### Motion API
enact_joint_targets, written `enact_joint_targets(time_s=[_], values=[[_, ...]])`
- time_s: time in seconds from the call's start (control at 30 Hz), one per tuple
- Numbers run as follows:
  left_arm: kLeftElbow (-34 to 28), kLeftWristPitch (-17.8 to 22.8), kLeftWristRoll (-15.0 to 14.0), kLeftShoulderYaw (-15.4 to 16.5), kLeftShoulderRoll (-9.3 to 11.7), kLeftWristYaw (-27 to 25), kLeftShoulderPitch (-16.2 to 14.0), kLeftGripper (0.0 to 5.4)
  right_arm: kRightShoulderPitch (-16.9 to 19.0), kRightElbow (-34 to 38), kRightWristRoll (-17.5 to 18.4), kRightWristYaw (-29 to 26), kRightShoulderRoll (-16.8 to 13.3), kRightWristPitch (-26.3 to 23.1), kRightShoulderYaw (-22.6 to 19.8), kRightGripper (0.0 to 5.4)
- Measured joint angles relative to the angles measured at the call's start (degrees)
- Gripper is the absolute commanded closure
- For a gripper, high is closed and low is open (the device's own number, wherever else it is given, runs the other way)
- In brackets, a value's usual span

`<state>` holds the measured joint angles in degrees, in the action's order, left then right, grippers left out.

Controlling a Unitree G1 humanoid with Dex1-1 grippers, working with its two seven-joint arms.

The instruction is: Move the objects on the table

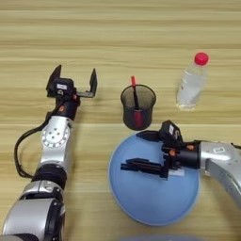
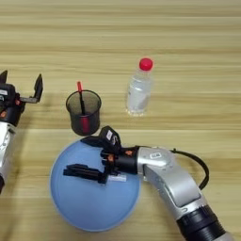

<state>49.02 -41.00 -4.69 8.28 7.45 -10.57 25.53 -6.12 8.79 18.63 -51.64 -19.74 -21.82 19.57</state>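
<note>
A dark translucent cup point(image 1: 138, 107) stands upright at the table's middle, with the slim black pen point(image 1: 135, 96) leaning inside it, red end up. To its right stands the clear red-capped bottle point(image 1: 192, 84). My right gripper point(image 1: 142, 151) hovers open over a blue plate point(image 1: 150, 197) in front of the cup, with only plate showing between its fingers. A small white piece, perhaps the marker point(image 1: 177, 172), peeks out under the base of its near finger; most of the rest is hidden. My left gripper point(image 1: 74, 80) is open left of the cup, apart from it, holding nothing.
The light wooden table point(image 1: 117, 28) stretches bare across the far side. The blue plate lies close to the cup's front. The left arm's black cable point(image 1: 19, 150) loops beside the forearm at the left edge.
</note>
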Motion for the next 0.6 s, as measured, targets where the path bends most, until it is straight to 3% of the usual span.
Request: enact_joint_targets(time_s=[0.1, 0.6], values=[[0.0, 0.0, 0.0, 0.0, 0.0, -0.1, 0.0, 0.0, 0.0, 1.2, 0.0, 0.0, 0.0, 0.0, -0.1, 0.02], [0.1, 0.0, 0.0, 0.0, 0.0, -0.2, 0.0, 0.0, -0.6, 11.5, 2.2, 2.7, -0.2, 1.2, -5.0, 0.02]])
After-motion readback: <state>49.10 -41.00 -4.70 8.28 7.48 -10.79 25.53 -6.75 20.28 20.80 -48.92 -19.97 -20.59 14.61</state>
